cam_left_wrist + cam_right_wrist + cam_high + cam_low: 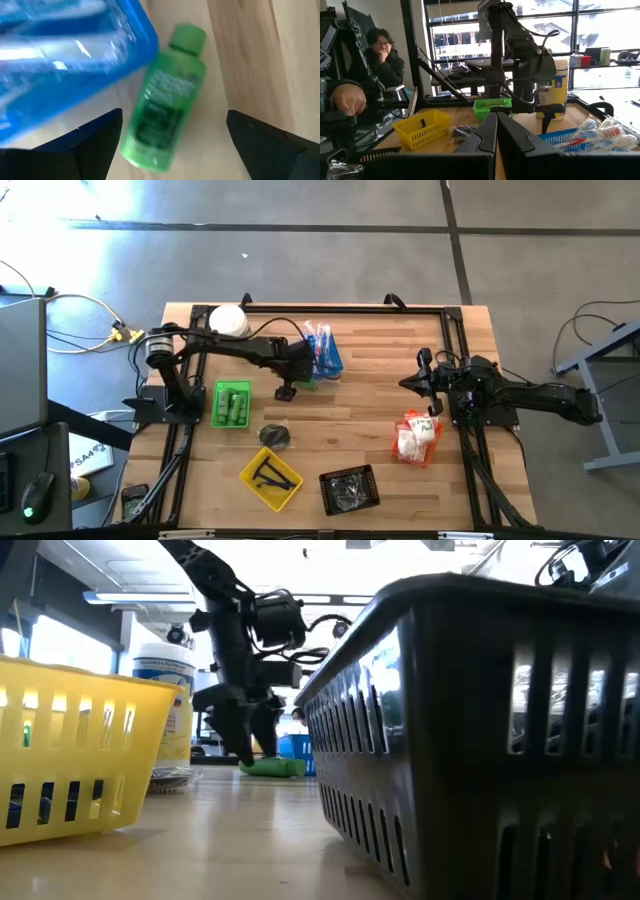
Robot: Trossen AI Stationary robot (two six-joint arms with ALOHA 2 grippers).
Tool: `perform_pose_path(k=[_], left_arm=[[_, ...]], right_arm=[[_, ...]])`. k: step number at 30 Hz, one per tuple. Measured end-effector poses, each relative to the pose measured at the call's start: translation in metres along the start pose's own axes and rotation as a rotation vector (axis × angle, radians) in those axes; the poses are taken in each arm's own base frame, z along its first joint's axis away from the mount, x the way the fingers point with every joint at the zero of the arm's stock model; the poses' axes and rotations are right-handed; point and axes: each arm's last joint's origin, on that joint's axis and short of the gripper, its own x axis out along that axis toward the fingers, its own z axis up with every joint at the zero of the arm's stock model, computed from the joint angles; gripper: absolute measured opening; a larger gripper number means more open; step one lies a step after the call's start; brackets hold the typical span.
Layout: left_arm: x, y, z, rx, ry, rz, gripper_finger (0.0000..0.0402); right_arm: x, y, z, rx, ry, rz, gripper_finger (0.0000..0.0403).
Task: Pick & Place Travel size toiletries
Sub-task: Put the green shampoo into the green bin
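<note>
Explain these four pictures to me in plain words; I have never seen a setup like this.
Two robot arms work at a wooden table. One picture looks straight down, one looks level across the tabletop, and two come from cameras on the arms' wrists. The left gripper hangs open over a green bottle lying on the wood beside the blue tray and holds nothing. The right gripper waits shut and empty by the orange packet. Green, yellow and black trays and a white tub also stand there.
</note>
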Motion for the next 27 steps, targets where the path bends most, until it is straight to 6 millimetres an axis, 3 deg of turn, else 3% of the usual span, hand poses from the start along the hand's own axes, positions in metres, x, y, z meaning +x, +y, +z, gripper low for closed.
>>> perform_pose_path(k=[20,27], left_arm=[[0.016,0.001,0.003,0.055,0.015,-0.039,0.0348],[0.018,0.0,0.002,0.042,0.026,-0.074,0.0287]], right_arm=[[0.0,0.0,-0.001,0.003,0.009,-0.001,0.0005],[0.0,0.0,-0.001,0.002,0.009,-0.001,0.0005]])
